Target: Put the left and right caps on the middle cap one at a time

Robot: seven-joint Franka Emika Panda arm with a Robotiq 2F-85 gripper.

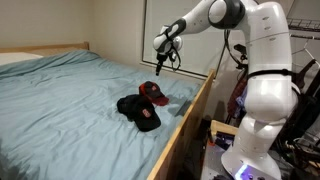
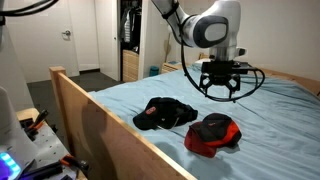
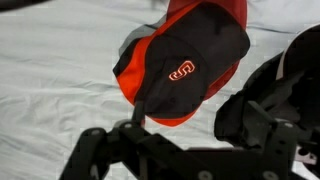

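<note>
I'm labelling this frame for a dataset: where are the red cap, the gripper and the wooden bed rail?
red cap (image 2: 213, 133): exterior view, on its crown.
gripper (image 2: 221, 92): exterior view, midway between its open fingertips.
wooden bed rail (image 2: 100, 130): exterior view, on its outer face.

Bedroom. Bed (image 1: 70, 100) filled most of scene, covered with light blue sheet, lightly creased. Pale wood bed frame (image 2: 110, 120) ran along near side; matching headboard (image 1: 45, 48) at far end, white pillow (image 1: 12, 60) beside it. Walls (image 1: 110, 30) plain white. Pale dark-framed panel (image 1: 200, 50) behind bed, window or board unclear. White door (image 2: 70, 35) shut; dark open closet (image 2: 128, 30) next to it. Floor (image 2: 40, 95) dark. Light soft, even.
</note>
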